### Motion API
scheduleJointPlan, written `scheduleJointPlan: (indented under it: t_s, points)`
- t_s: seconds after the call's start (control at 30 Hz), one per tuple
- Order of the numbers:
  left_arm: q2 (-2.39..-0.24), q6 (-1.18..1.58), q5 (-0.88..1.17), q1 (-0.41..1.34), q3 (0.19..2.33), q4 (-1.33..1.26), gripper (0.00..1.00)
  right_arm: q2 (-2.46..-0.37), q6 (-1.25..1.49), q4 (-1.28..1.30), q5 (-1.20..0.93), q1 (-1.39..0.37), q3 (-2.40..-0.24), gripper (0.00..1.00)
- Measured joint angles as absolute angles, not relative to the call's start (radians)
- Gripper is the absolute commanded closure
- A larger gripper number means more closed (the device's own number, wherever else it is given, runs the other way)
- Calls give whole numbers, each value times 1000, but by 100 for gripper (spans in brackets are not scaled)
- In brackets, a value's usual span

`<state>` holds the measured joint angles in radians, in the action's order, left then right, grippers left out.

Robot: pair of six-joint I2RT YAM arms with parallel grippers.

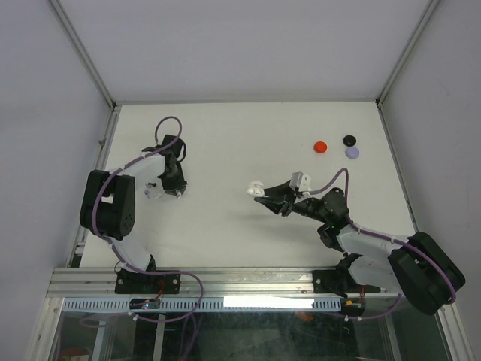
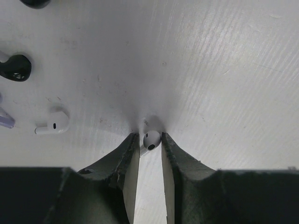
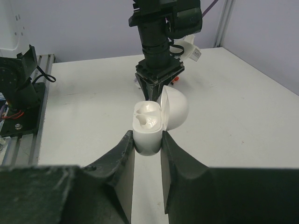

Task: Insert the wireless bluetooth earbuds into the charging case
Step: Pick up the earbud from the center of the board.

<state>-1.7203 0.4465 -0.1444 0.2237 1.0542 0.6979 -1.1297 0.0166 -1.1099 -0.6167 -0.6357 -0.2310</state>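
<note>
My left gripper points down at the table, its fingertips closing on a white stemmed earbud that rests on the surface. A second white earbud lies loose to its left, with a black earbud and a lavender piece beyond. My right gripper is shut on the white charging case and holds it upright above mid-table. The case's lid is flipped open to the right and both sockets show. From above, the case sits right of the left gripper.
Three small round pieces lie at the back right: red, black, lavender. The left arm stands straight ahead of the case in the right wrist view. Metal frame posts and grey walls border the white table.
</note>
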Motion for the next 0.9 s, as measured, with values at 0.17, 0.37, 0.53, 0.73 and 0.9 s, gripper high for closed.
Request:
scheduleJointPlan:
  t_s: [0.17,0.37,0.53,0.73,0.9]
  points:
    - [-1736,434,-158,231,1074,716,80,-1130,17,-1110,-617,-636,-231,100]
    - [-1747,422,-159,237,1090,728,88,-1131,16,-1110,-617,-636,-231,100]
    - [-1740,417,-142,253,1090,720,88,-1145,15,-1110,-618,-636,-231,100]
    - [-1631,416,-81,267,1089,673,89,-1153,15,-1118,-627,-640,-231,100]
    - [-1467,424,-11,294,1085,595,89,-1152,-2,-1104,-629,-666,-246,100]
